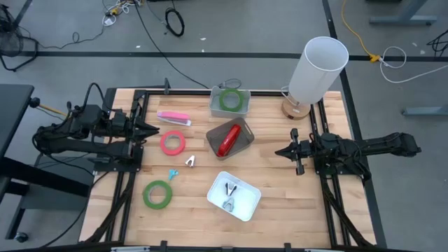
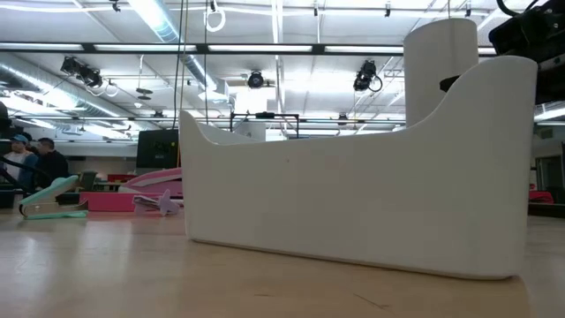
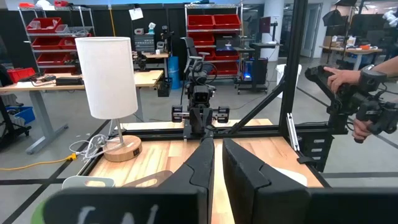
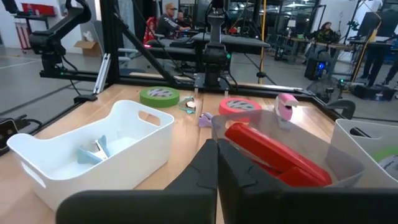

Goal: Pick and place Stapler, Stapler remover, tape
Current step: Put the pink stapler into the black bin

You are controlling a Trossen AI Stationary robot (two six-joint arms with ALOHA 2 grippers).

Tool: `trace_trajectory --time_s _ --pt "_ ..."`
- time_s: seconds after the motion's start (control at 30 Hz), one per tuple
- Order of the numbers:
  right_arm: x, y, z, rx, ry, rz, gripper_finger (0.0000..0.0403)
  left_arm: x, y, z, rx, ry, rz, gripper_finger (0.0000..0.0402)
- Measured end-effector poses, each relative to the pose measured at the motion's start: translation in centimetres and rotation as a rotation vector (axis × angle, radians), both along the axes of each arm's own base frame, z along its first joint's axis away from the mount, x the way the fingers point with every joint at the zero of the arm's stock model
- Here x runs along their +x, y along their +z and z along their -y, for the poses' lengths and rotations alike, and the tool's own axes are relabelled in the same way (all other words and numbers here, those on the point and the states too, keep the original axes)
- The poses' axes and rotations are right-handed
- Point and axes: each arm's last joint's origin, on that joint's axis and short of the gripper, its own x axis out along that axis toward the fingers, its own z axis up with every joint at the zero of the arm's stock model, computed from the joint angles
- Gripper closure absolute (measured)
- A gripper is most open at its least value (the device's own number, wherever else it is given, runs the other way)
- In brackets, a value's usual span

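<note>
Both arms wait at the counter's edges. At the left side the left gripper (image 1: 152, 129) has its dark fingers pressed nearly together on nothing; at the right side the right gripper (image 1: 281, 151) is likewise closed and empty.

Nearest the left gripper lie a pink plastic stapler (image 1: 173, 117) and a flat red-pink tape ring (image 1: 173, 143) with an open centre, both on the pale slatted wood counter (image 1: 280, 199). Just beside the ring sits a small whitish clawed staple remover (image 1: 190, 161), then a small blue one (image 1: 171, 173). A flat green tape ring (image 1: 157, 194) lies nearer the front edge.

At the middle, a translucent grey plastic bin (image 1: 240, 145) holds a glossy red stapler (image 1: 228, 141). Behind it a clear rectangular tub (image 1: 215, 106) holds a second green tape ring (image 1: 232, 99). Toward the front, a smooth white plastic bin with cut-out handles (image 4: 140, 127) contains what look like two small staple removers (image 4: 93, 151), one pale blue, though the detail is hard to make out.

A table lamp with a white cylindrical shade and round wooden base (image 1: 316, 68) stands at the rear right corner.
</note>
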Motion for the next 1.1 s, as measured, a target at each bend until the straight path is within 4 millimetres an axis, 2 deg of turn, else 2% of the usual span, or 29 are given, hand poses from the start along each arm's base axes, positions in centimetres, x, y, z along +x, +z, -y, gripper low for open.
trace_trajectory --time_s 0.57,1.1 --pt "-1.1 -0.8 0.0 0.049 -0.004 -0.080 0.0401 0.0 0.0 0.0 0.000 0.000 0.000 0.0367" --pt "-1.4 -0.3 0.1 0.049 -0.036 -0.026 0.0401 0.0 0.0 0.0 0.000 0.000 0.000 0.0367"
